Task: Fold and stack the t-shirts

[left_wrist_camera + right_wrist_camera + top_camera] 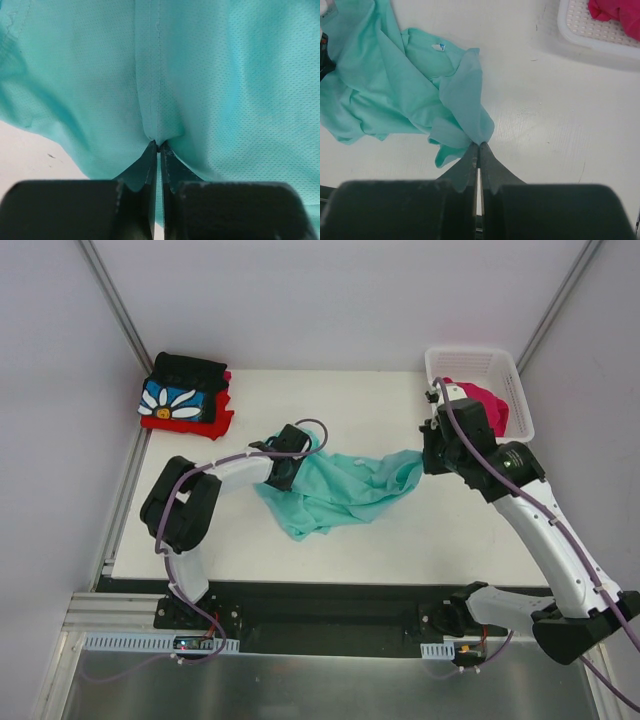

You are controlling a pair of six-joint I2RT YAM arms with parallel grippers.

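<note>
Okay, both ends pinched. The left gripper is clamped on a seam at the 9 o'clock side of the mint-teal t-shirt, and the right gripper on a bunched corner at 3 o'clock. The shirt lies crumpled mid-table. Pull apart evenly and spread it flat before folding. The folded stack waits at 10 o'clock.
</note>
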